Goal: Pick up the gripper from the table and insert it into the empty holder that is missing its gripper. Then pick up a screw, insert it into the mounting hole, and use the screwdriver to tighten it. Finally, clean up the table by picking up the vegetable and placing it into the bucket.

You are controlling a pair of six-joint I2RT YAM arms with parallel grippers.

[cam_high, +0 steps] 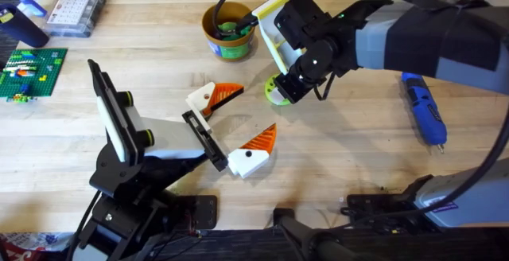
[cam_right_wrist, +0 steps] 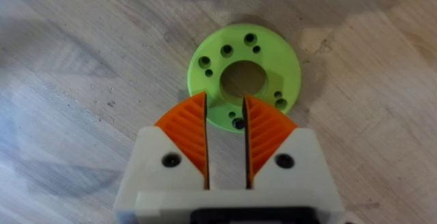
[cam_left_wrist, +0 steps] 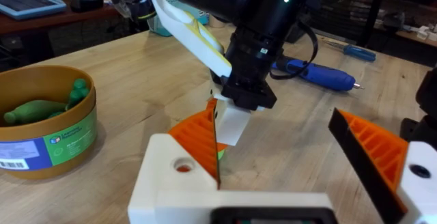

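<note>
Some vegetables [cam_right_wrist: 244, 80], one bucket [cam_high: 228, 30], one screwdriver [cam_high: 423, 107]

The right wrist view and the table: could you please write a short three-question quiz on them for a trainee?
1. True or false: the screwdriver lies unheld on the table.
2. The vegetables lie: A in the bucket; B on the table; C on the screwdriver.
3. Which gripper hovers over the green disc?
Key: 1 true; 2 A; 3 the right gripper.
</note>
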